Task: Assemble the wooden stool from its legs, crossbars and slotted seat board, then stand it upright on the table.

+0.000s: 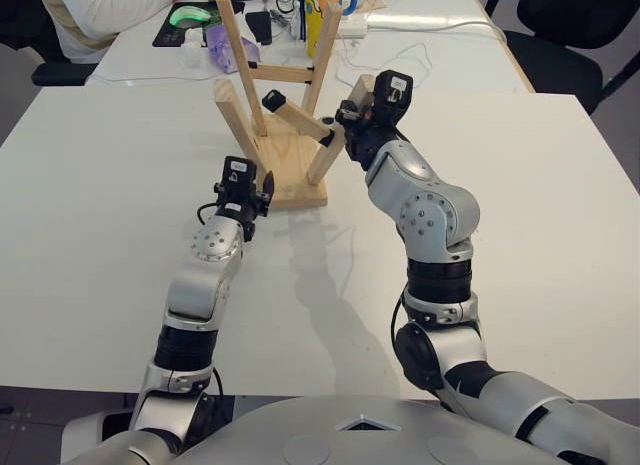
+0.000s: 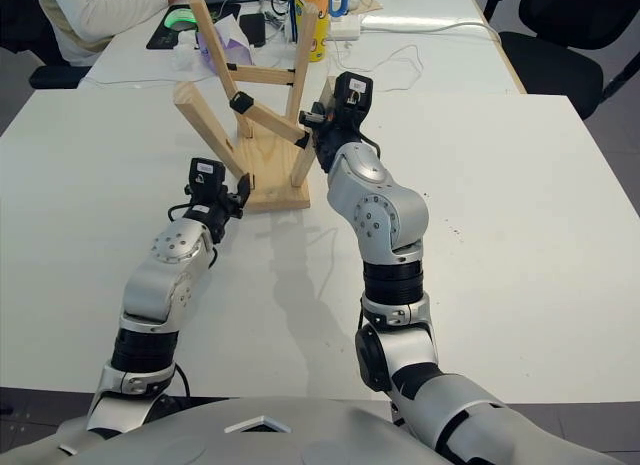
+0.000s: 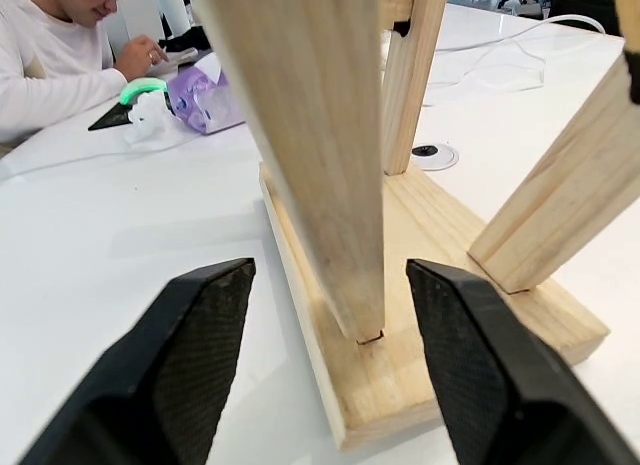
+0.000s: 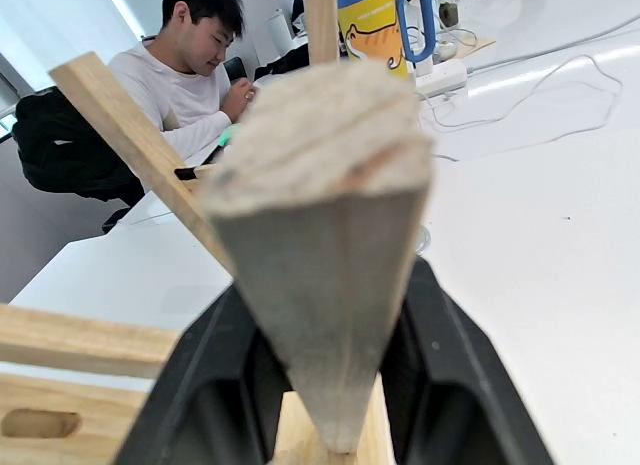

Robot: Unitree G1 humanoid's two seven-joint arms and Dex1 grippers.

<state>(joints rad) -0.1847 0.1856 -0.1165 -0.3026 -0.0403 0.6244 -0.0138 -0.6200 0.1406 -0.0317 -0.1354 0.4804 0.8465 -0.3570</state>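
The wooden stool lies upside down, its seat board (image 1: 290, 188) flat on the white table and its legs pointing up. My left gripper (image 1: 247, 190) is open at the board's near left corner. Its fingers (image 3: 190, 345) stand on either side of the near left leg (image 3: 320, 135) with gaps both ways. My right gripper (image 1: 343, 135) is shut on the near right leg (image 1: 326, 160), which leans in its slot. The leg's cut end (image 4: 320, 205) sits between the black pads. A crossbar (image 1: 300, 120) is joined to the near right leg only, and another (image 1: 280, 73) joins the far legs.
Behind the stool, on a second table, stand a yellow mug (image 1: 322, 5), a purple packet (image 1: 228, 47), a green object (image 1: 188, 15) and cables (image 1: 400, 55). A black chair (image 1: 575, 35) is at the far right. Bare white tabletop (image 1: 540, 185) spreads to both sides.
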